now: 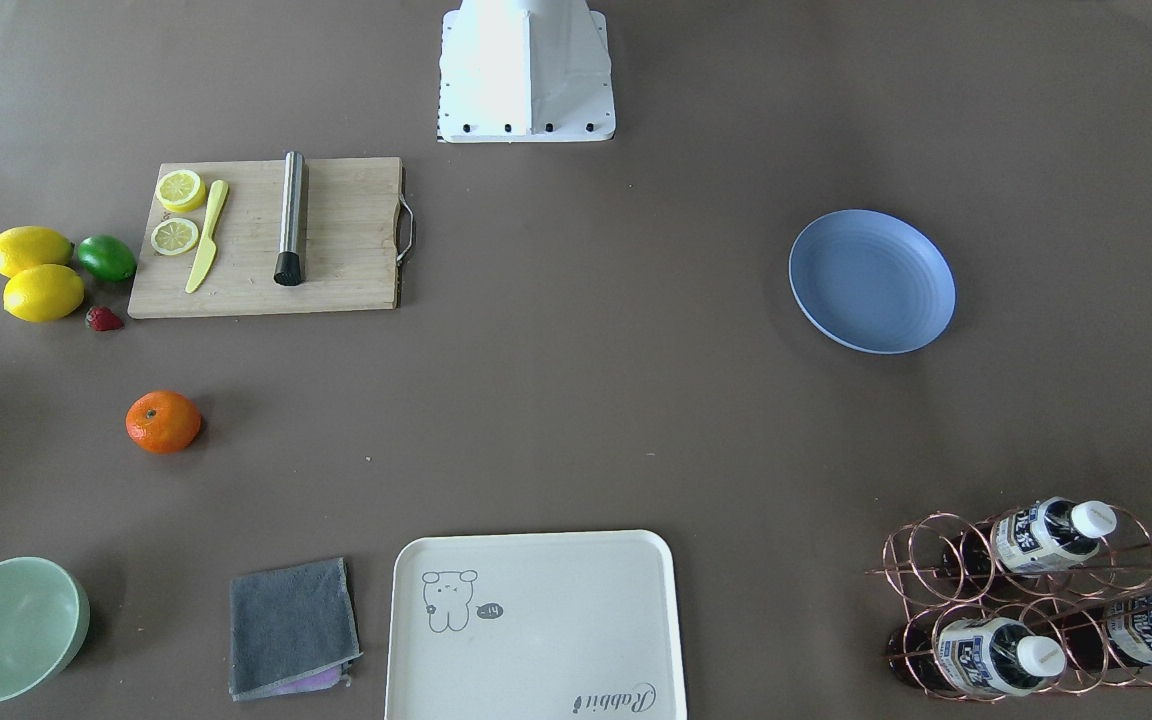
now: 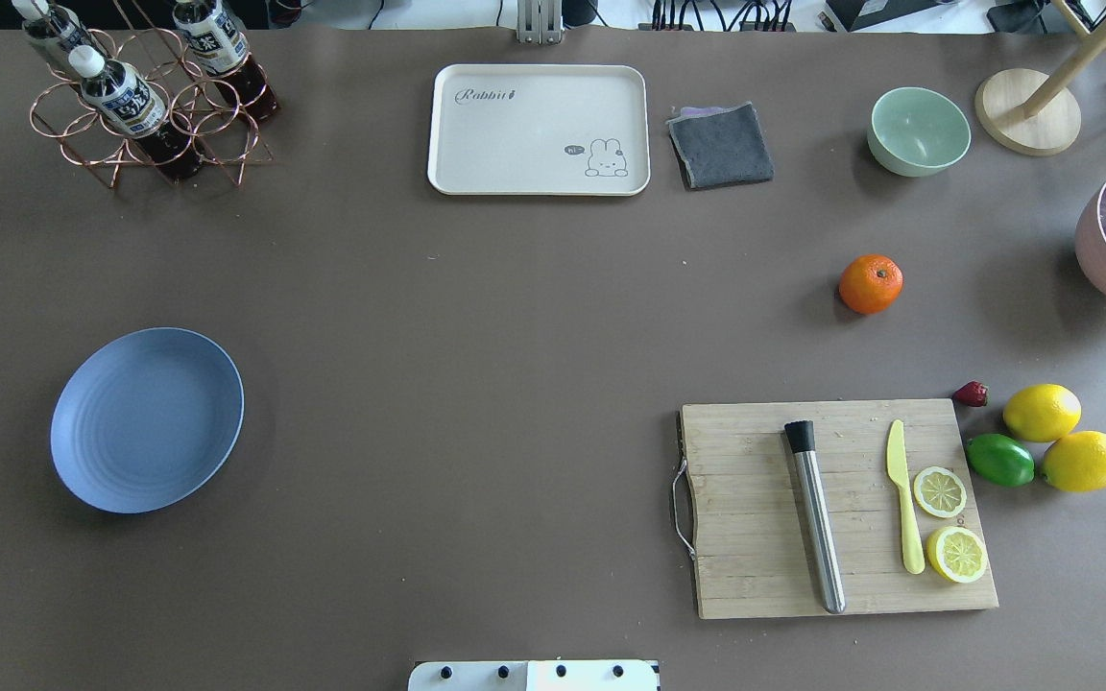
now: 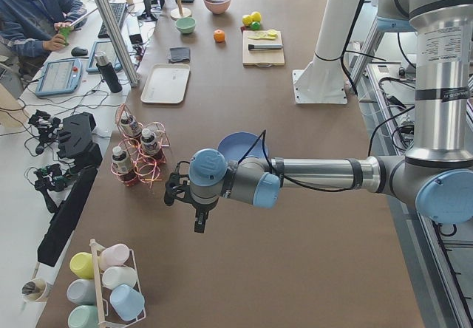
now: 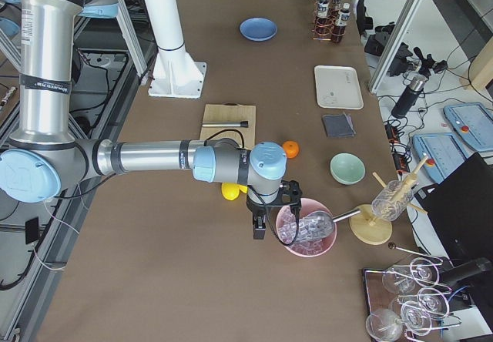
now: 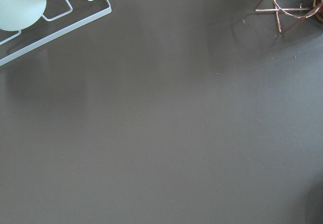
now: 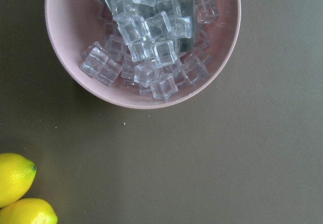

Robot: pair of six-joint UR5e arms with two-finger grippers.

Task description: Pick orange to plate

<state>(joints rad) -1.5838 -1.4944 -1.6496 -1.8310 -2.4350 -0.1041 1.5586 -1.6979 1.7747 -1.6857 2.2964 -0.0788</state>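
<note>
The brown table (image 2: 515, 326) lies wide and mostly bare across its middle. The orange (image 2: 870, 284) sits alone, a little past the right gripper (image 4: 259, 229), which hangs beside a pink bowl (image 6: 63, 42) of ice near the table's end. The plate (image 2: 147, 419) lies near the left gripper (image 3: 199, 221), toward the opposite end. I cannot tell whether either gripper is parted or closed.

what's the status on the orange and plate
Left gripper, right gripper hang far off, open or shut unclear. Orange on table, unheld; plate bare. Nothing lies between them.
</note>
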